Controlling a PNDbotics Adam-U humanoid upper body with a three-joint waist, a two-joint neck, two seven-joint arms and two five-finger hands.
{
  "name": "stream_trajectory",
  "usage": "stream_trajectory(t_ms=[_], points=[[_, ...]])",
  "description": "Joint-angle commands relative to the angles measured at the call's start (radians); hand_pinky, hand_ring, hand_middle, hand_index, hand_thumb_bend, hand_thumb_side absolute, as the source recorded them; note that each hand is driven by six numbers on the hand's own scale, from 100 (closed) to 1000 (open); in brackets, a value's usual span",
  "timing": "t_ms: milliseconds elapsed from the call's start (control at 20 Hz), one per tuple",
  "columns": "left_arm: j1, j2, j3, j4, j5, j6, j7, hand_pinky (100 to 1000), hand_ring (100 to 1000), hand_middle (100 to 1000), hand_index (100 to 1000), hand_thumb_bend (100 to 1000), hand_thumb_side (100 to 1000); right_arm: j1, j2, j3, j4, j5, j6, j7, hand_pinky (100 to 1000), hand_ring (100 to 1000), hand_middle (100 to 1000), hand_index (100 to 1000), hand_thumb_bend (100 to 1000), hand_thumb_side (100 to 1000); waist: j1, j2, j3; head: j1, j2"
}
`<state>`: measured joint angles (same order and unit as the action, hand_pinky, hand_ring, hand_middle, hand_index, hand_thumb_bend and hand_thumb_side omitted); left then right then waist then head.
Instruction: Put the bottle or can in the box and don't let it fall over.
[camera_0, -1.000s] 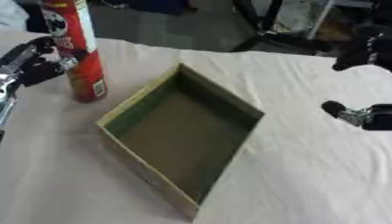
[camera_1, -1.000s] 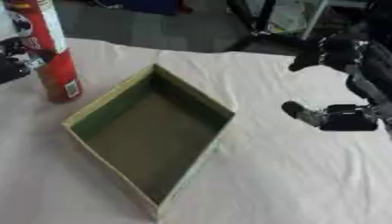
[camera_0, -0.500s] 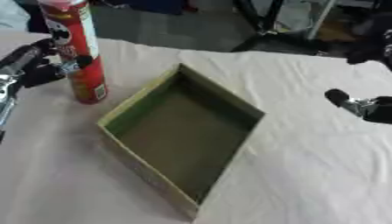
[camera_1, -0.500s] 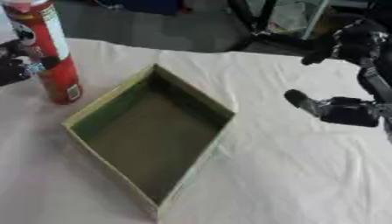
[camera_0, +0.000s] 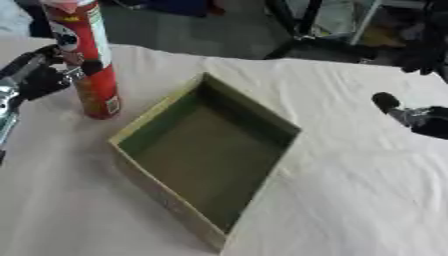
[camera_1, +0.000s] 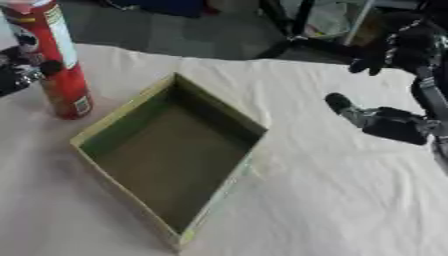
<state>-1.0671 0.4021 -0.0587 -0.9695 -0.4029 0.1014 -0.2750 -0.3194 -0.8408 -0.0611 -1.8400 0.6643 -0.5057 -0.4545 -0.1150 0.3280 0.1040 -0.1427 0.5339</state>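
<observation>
Can: a tall red cylindrical can (camera_0: 86, 60) with a pale lid and printed label is stood upright on the desk, at the far left, just beside the left outer wall of the box and outside it.
Box: a shallow, open-topped rectangular cardboard box (camera_0: 166, 194) with olive-green walls and a dull brown floor is set askew on the desk, one corner pointing away from the robot; nothing is seen inside it.
Desk: a desk covered with a creased off-white cloth (camera_0: 350, 200) carries the can and the box.
Left hand: the black and silver left hand (camera_0: 39, 75) is seen at the left edge, at the can's mid-height; dark fingers are curled round the can's body, one fingertip lying on the label side facing the camera.
Right hand: the black right hand (camera_1: 385, 122) is held above the cloth at the right, well apart from the box; one finger is stretched toward the box, and whether the rest are spread or curled cannot be told.
Background: dark floor and metal stand legs (camera_0: 302, 30) are seen beyond the desk's far edge.
</observation>
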Motion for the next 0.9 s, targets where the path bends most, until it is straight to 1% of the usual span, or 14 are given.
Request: stream_trajectory(t_ms=[50, 350, 500, 900], points=[[-0.033, 0.007, 0.003, -0.020, -0.003, -0.003, 0.003, 1000, 1000, 1000, 936, 943, 838, -0.004, -0.026, -0.012, -0.018, 0.003, -0.005, -0.016, 808, 564, 311, 545, 503, 100, 0.002, -0.028, -0.003, -0.002, -0.013], [-0.043, 0.002, 0.003, -0.015, -0.012, -0.004, 0.009, 1000, 1000, 1000, 939, 947, 835, -0.002, -0.026, -0.018, -0.016, 0.005, -0.010, -0.029, 800, 559, 303, 544, 505, 100, 0.002, -0.023, -0.006, -0.001, -0.021], [-0.048, -0.001, 0.004, -0.011, -0.012, -0.001, 0.015, 1000, 1000, 1000, 939, 931, 809, -0.004, -0.026, -0.016, -0.006, -0.005, -0.016, -0.037, 796, 564, 349, 559, 528, 100, 0.004, -0.020, -0.007, -0.001, -0.025], [-0.065, -0.013, 0.007, 0.011, -0.043, 0.001, 0.041, 1000, 1000, 1000, 935, 913, 801, -0.011, -0.028, -0.019, 0.035, -0.026, -0.058, -0.040, 794, 567, 393, 570, 572, 100, 0.005, -0.011, -0.011, 0.000, -0.037]])
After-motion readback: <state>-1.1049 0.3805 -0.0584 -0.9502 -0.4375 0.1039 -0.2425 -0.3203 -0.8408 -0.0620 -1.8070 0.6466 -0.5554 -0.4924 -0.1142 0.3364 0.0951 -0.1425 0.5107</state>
